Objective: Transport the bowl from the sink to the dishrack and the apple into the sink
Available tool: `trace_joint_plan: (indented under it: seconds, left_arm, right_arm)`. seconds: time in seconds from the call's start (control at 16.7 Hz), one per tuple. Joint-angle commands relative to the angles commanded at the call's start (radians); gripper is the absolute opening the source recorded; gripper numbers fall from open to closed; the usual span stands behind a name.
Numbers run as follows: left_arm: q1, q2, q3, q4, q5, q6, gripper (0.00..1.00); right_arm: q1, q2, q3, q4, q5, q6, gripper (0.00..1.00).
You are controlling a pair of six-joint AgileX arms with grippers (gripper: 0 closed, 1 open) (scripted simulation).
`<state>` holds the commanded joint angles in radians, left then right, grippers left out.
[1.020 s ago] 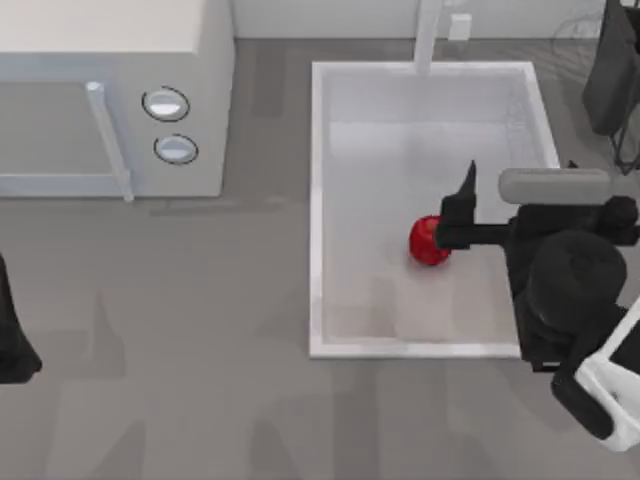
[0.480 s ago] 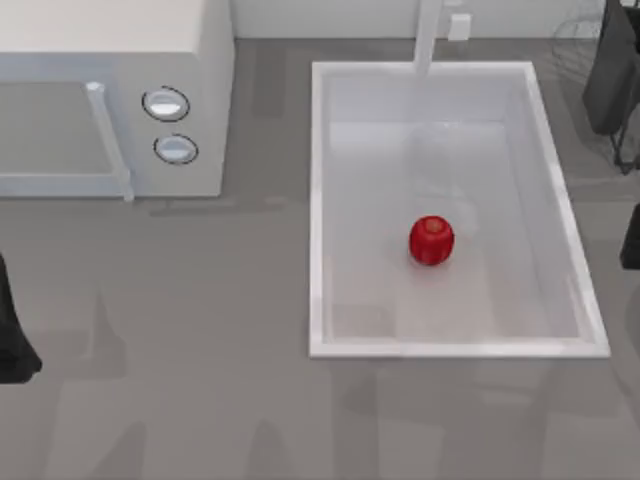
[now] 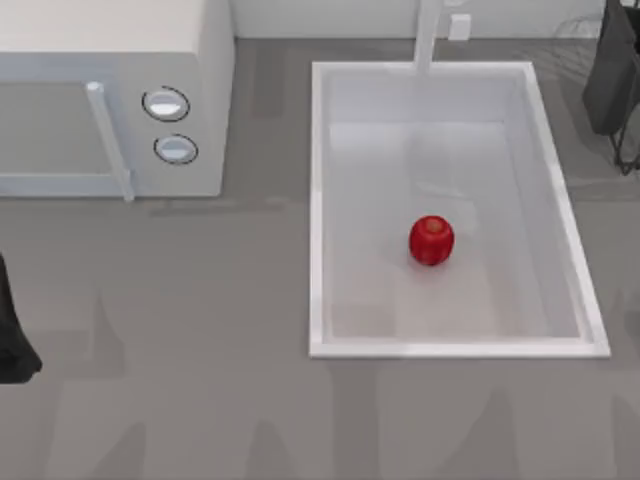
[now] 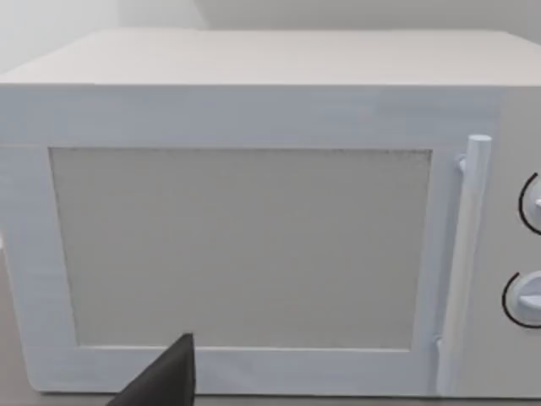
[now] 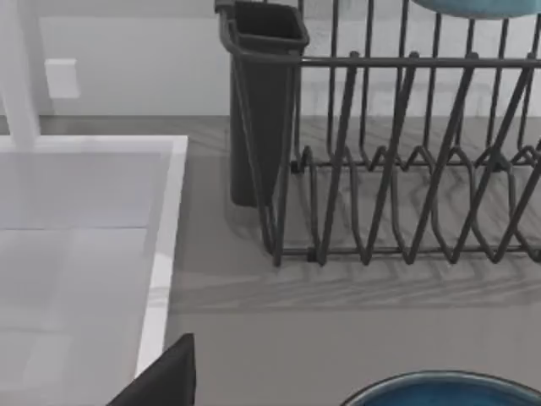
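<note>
The red apple (image 3: 431,240) lies on the floor of the white sink (image 3: 318,210), a little right of the basin's middle, with nothing touching it. The dark wire dishrack (image 5: 397,161) stands beyond the sink's right rim (image 5: 161,279); its corner also shows at the far right edge (image 3: 612,70). A glossy blue bowl rim (image 5: 439,387) shows close in the right wrist view, and another blue curve (image 5: 478,7) sits atop the rack wires. A dark piece of my right gripper (image 5: 165,379) shows near the sink rim. My left arm (image 3: 12,335) is parked at the left edge, its gripper (image 4: 165,381) facing the microwave.
A white microwave (image 3: 110,100) with two round knobs and a bar handle stands at the back left. The white tap (image 3: 428,35) rises behind the sink. A dark cutlery holder (image 5: 258,101) hangs on the rack's near corner. Grey counter lies left of and in front of the sink.
My right arm, which was over the sink beside the apple a second ago, has pulled away to the right and left the top view. The apple stays where it was.
</note>
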<state>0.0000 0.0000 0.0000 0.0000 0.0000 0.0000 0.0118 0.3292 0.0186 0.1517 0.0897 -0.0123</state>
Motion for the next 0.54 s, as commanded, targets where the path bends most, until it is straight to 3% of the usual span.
trace_joint_plan:
  seconds: [0.24,0.54]
  left_arm:
    - [0.000,0.000,0.000,0.000,0.000,0.000,1.00]
    - [0.000,0.000,0.000,0.000,0.000,0.000,1.00]
  right_arm:
    - [-0.013,-0.248,-0.021,-0.124,-0.067,0.007,1.00]
    - [-0.012,-0.329,-0.019,-0.152,-0.090,0.012,1.00]
